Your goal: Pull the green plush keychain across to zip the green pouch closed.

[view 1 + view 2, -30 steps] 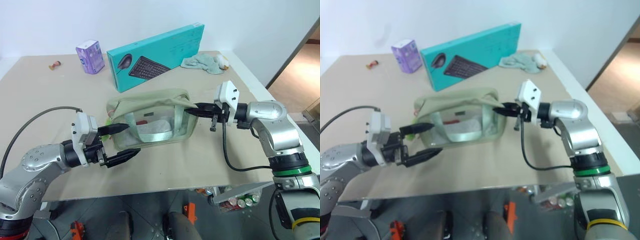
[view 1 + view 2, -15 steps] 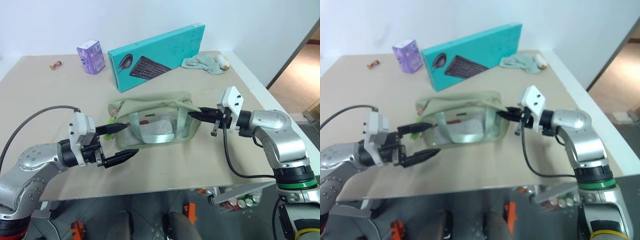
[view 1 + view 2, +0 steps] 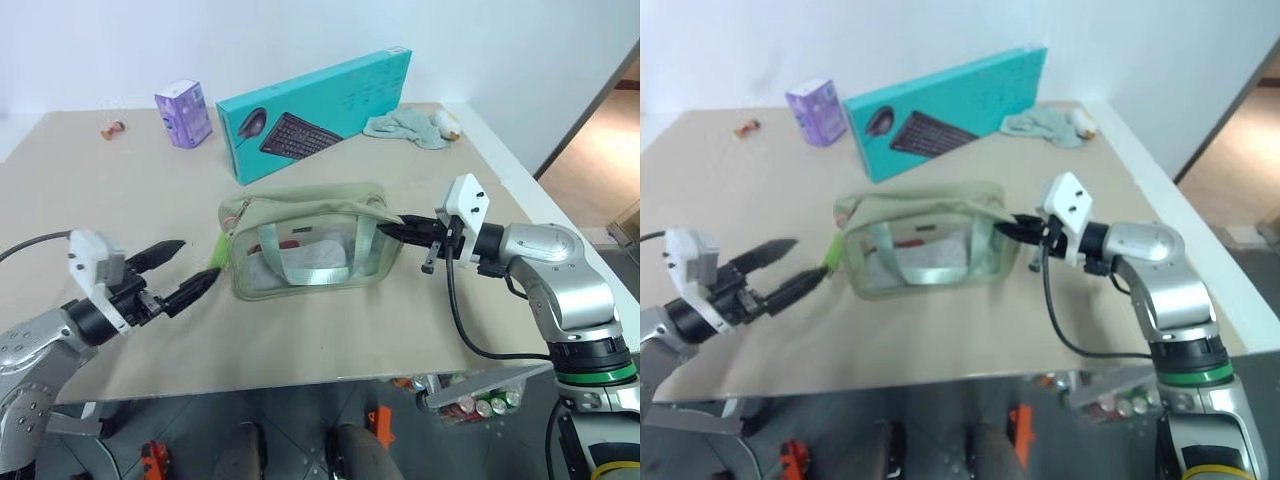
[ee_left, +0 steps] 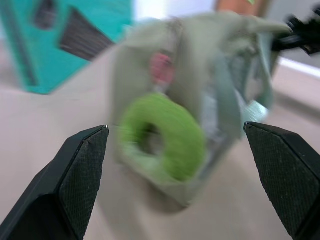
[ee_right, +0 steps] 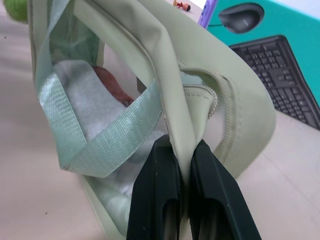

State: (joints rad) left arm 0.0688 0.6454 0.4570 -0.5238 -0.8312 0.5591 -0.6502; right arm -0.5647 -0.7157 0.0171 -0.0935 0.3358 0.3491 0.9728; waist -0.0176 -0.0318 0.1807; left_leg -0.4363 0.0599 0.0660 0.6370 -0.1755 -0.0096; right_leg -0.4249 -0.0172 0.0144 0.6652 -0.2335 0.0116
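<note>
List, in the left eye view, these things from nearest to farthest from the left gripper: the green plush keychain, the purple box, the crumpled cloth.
Measured from the left gripper, which stands open:
1. The green plush keychain, just beside it, at the near-left end of the green pouch.
2. The purple box, far back on the left side.
3. The crumpled cloth, far back on the right side.

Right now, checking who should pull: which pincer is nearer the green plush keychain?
Left. The left pincer hangs open beside the green plush keychain; the right pincer pinches the green pouch at its far end.
</note>
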